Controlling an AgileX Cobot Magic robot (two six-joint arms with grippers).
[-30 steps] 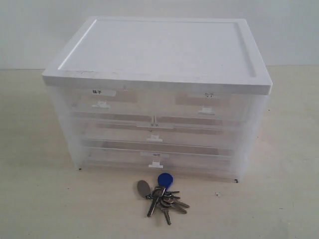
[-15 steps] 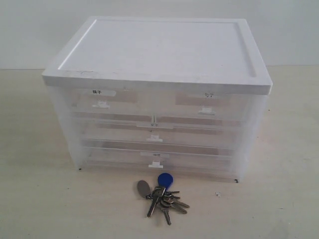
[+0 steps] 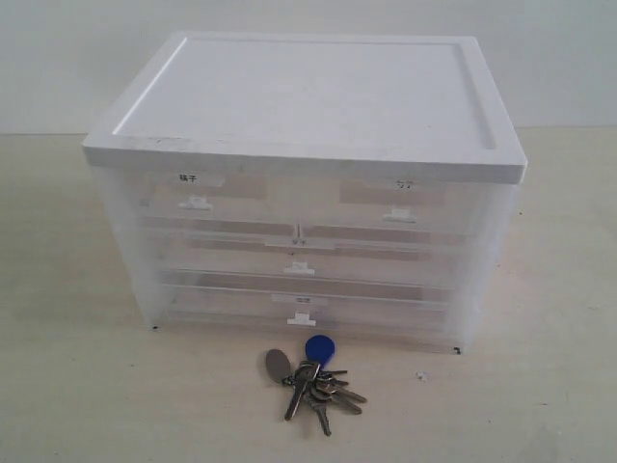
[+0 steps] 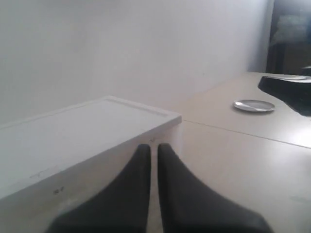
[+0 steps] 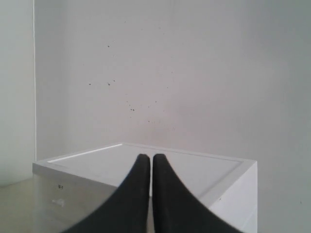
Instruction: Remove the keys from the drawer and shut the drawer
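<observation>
Keys (image 3: 313,383): one bunch, several silver keys, one blue fob (image 3: 320,348), one grey tag (image 3: 278,364), lying on the table (image 3: 77,386) just in front of the cabinet (image 3: 308,96), near its middle. Drawer (image 3: 207,204), top row, left half, dark-lettered label: pushed in flush. Cabinet count: two half-width drawers on top, two full-width below, one white top. Table pale beige; wall (image 3: 58,58) plain white. One round silver disc (image 4: 253,105) rests farther off on the table. Left gripper (image 4: 153,148) and right gripper (image 5: 151,158): fingers pressed together, nothing between, each away from the cabinet. Keys show in neither wrist view; exact offset cannot be told.
</observation>
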